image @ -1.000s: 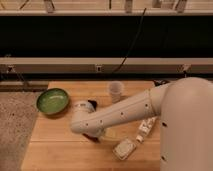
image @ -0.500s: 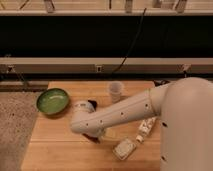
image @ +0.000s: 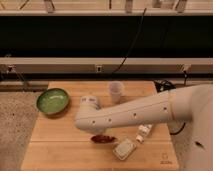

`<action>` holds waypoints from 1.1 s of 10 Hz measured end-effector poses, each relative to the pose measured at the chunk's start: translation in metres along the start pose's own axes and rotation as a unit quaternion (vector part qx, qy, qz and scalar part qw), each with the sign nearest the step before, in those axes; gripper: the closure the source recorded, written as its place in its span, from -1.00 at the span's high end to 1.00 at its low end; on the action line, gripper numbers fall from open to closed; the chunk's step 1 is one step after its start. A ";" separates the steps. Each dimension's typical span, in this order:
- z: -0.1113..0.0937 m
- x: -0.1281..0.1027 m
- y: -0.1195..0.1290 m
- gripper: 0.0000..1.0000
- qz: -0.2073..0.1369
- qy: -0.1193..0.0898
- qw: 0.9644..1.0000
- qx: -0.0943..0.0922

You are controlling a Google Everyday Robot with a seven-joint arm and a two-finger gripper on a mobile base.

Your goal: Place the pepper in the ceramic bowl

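The pepper [image: 104, 139], small, slender and dark red, lies flat on the wooden table [image: 55, 150] just below my white arm [image: 130, 114]. My gripper [image: 95, 135] is mostly hidden under the arm's left end, low over the pepper's left tip, and nothing shows in it. The ceramic bowl [image: 52, 101], round, glossy green and empty, sits at the table's left, well apart from the pepper and up-left of the arm's end.
A translucent whitish cup [image: 116, 92] stands at the table's back middle. A pale flat packet [image: 124, 148] lies right of the pepper, and a small white item [image: 144, 132] sits by the arm. Cables run behind the table.
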 end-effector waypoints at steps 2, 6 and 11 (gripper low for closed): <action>-0.016 -0.005 -0.015 0.60 -0.011 -0.009 0.999 0.044; 0.019 -0.002 -0.009 0.60 0.013 -0.040 0.999 0.029; 0.060 0.015 0.025 0.60 0.088 -0.048 0.995 -0.017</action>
